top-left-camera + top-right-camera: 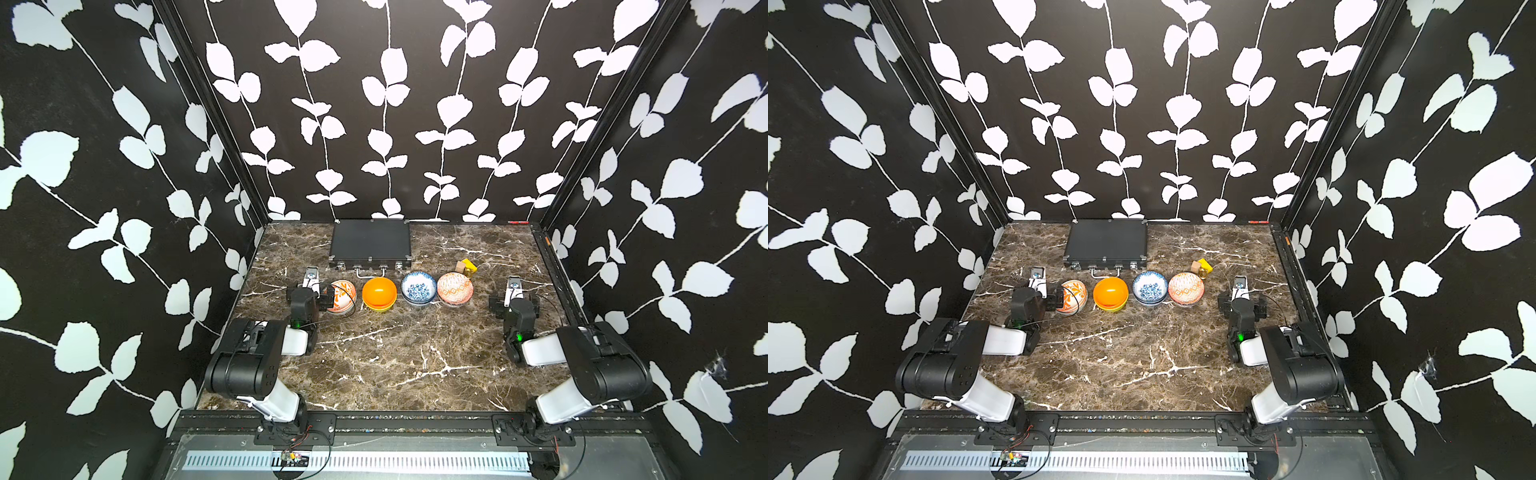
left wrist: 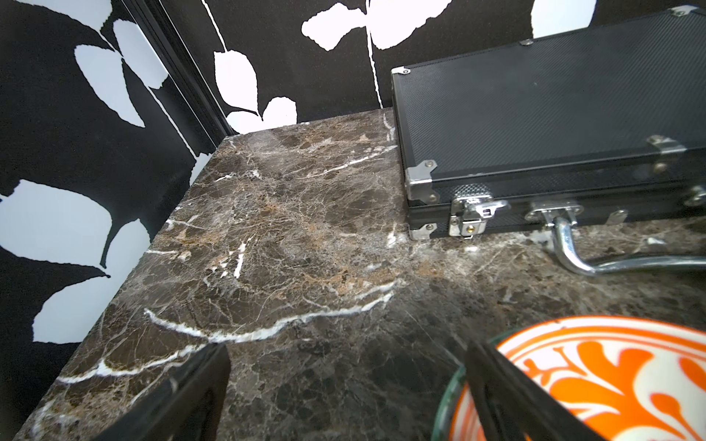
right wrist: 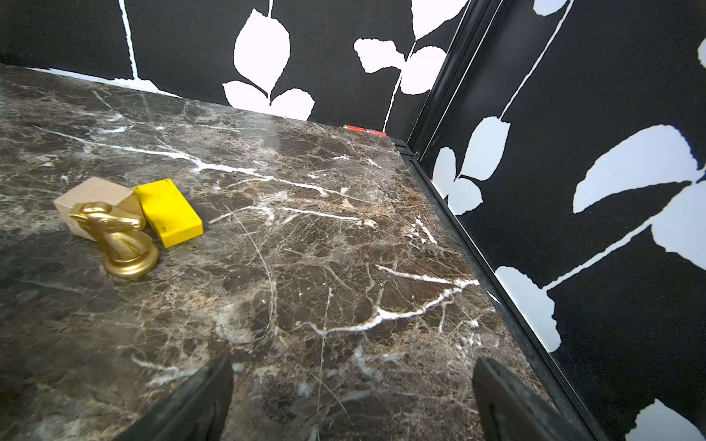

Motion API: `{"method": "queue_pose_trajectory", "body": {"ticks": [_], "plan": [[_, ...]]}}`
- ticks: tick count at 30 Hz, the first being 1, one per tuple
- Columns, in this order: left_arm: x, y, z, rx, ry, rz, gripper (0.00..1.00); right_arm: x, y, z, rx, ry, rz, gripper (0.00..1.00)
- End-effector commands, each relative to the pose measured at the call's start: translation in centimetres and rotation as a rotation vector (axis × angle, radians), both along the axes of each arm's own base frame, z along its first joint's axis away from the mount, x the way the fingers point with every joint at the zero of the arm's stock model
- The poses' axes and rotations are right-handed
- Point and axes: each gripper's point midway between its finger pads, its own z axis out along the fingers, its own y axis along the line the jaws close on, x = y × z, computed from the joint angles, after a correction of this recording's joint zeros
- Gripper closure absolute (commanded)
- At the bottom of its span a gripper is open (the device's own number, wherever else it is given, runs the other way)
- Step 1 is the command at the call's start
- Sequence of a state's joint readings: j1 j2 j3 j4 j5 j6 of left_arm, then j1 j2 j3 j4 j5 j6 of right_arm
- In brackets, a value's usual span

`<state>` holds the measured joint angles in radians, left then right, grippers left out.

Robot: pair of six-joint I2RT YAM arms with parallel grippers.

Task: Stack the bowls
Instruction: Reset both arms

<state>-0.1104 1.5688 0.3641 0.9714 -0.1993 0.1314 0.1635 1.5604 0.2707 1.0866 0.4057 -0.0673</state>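
Bowls in one row on marble table [image 1: 374, 365], before black case [image 1: 371, 241]: orange-leaf bowl [image 1: 343, 295], orange bowl [image 1: 379, 291] (nested on yellow bowl [image 1: 377, 308]), blue-floral bowl [image 1: 419, 286], orange-geometric bowl [image 1: 455, 287]. Left gripper [image 2: 351, 385] spread wide, holding nothing, beside orange-leaf bowl. Right gripper [image 3: 351, 393] likewise, over table. Yellow block [image 3: 168, 212]; gold knight [image 3: 122, 240].

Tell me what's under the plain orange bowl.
A yellow bowl: only its near edge peeks out beneath the orange bowl in both top views. The rest of it, and anything deeper, is covered.
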Motion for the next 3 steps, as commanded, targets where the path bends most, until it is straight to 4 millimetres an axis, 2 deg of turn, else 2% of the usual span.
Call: {"method": "queue_pose_trajectory", "body": {"ticks": [1, 3], "plan": [[0.28, 0.04, 0.44, 0.006, -0.009, -0.004, 0.01, 0.58, -0.07, 1.51, 0.014, -0.051, -0.008, 0.01], [0.18, 0.03, 0.43, 0.008, -0.012, -0.007, 0.01, 0.57, -0.08, 1.46, 0.014, -0.050, -0.008, 0.01]]}}
